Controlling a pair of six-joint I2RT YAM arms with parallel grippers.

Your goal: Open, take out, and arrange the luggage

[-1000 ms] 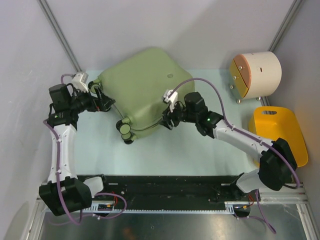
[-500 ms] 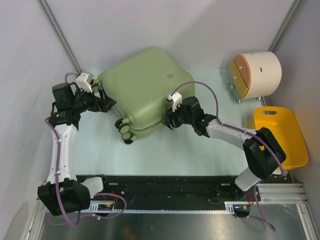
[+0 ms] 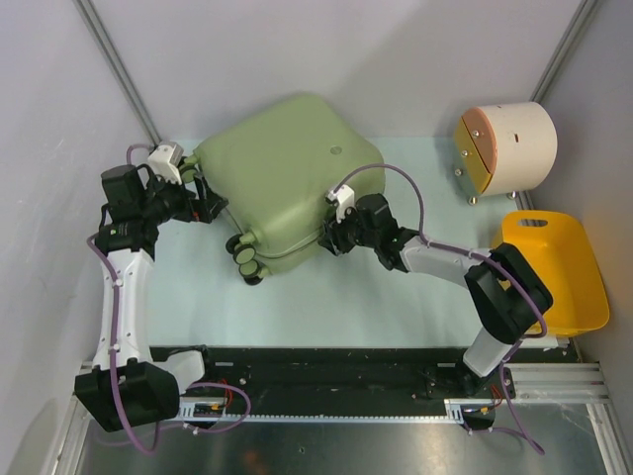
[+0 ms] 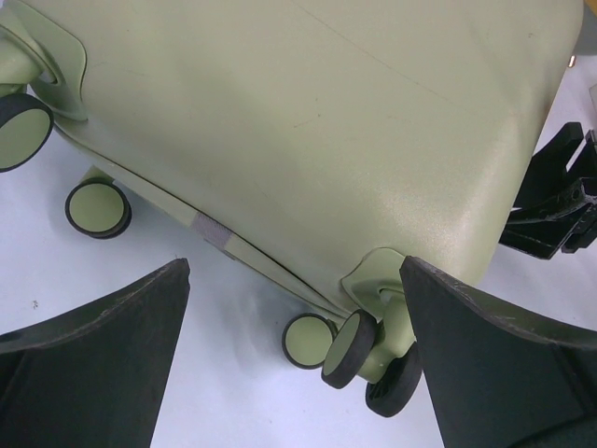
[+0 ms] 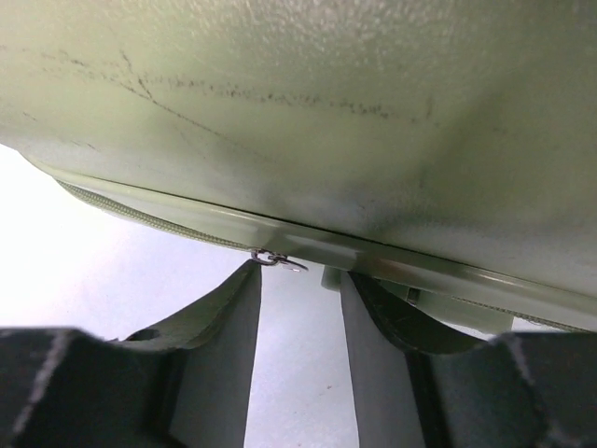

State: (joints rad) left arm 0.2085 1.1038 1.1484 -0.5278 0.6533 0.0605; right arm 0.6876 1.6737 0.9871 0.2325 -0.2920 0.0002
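Observation:
The luggage [image 3: 287, 168], a pale sage-green hard-shell suitcase, lies flat and zipped at the back of the table, with its wheels [image 3: 247, 259] toward the front left. My left gripper [image 3: 213, 208] sits at its left side, open wide. In the left wrist view the left gripper [image 4: 294, 271] frames a corner wheel pair [image 4: 354, 345] without touching it. My right gripper [image 3: 331, 237] is at the front right edge. In the right wrist view the right gripper [image 5: 300, 275] stands just under the seam, jaws narrowed but apart. A small metal zipper ring [image 5: 277, 259] hangs at the left fingertip.
A cream cylindrical drum [image 3: 509, 143] lies on its side at the back right. A yellow plastic basket [image 3: 554, 267] sits in front of it, beside the right arm. Grey walls close in left, back and right. A black rail [image 3: 326, 371] runs along the near edge.
The right arm has lowered its gripper at the suitcase's front edge, and its jaws have narrowed. The left gripper has barely shifted and stays wide open.

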